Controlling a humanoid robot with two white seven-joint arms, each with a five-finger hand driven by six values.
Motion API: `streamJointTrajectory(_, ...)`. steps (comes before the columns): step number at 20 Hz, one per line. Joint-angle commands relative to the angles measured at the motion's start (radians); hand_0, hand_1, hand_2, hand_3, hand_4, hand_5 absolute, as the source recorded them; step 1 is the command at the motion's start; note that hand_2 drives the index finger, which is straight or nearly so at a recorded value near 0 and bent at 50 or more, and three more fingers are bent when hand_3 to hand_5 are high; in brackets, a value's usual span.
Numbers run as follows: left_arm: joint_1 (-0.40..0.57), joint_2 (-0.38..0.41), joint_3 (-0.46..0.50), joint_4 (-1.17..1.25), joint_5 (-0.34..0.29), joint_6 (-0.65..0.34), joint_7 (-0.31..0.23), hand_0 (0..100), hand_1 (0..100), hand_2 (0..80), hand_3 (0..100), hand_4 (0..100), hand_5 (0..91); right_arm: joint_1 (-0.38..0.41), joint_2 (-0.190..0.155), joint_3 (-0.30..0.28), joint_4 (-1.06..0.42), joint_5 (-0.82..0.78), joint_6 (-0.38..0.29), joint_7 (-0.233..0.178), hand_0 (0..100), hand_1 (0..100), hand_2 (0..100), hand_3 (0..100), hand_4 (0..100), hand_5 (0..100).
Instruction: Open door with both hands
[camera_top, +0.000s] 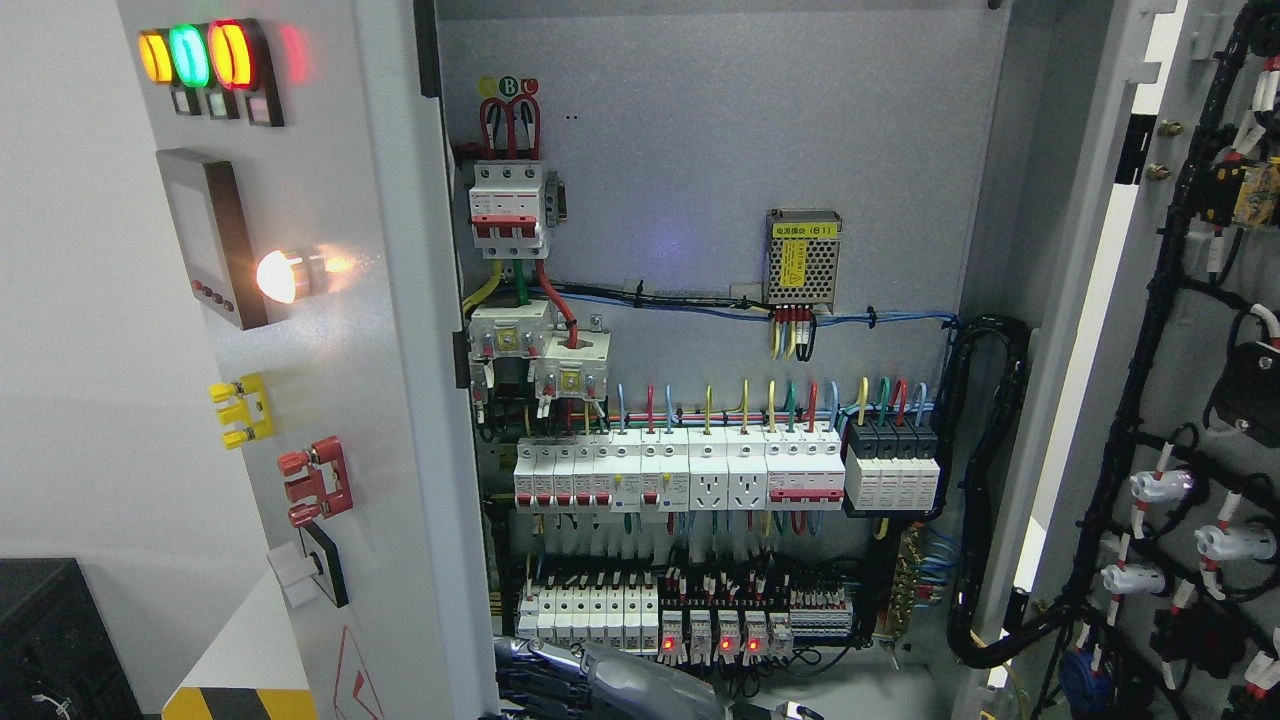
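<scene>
Robot hand (620, 680) low, cabinet doors (330, 400) open

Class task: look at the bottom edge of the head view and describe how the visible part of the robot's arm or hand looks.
Only a sliver shows: a robot hand with dark blue-black segmented fingers and a smooth silver-grey metallic shell. Which arm it belongs to cannot be told.

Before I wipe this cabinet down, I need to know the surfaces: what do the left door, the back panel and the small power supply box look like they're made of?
The left door looks like painted sheet metal: smooth pale grey, faintly speckled where the lamp glows. The back panel seems bare or galvanised metal, matt grey and grainy. The power supply box appears to be perforated metal, with a shiny mesh of small holes.
</scene>
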Motion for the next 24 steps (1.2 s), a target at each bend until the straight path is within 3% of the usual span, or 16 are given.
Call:
streamJointTrajectory(1,0.026,0.000,0.001,0.000,0.024,-0.003,-0.003,12,56,0.0,0,0,0.0,-0.002,0.001,0.033,-0.028,0.008,0.016,-0.008,7,14,0,0,0,0)
streamJointTrajectory(24,0.021,0.000,-0.001,0.002,0.024,-0.004,-0.008,12,56,0.0,0,0,0.0,-0.031,0.028,0.156,-0.038,0.024,0.027,-0.017,7,14,0,0,0,0)
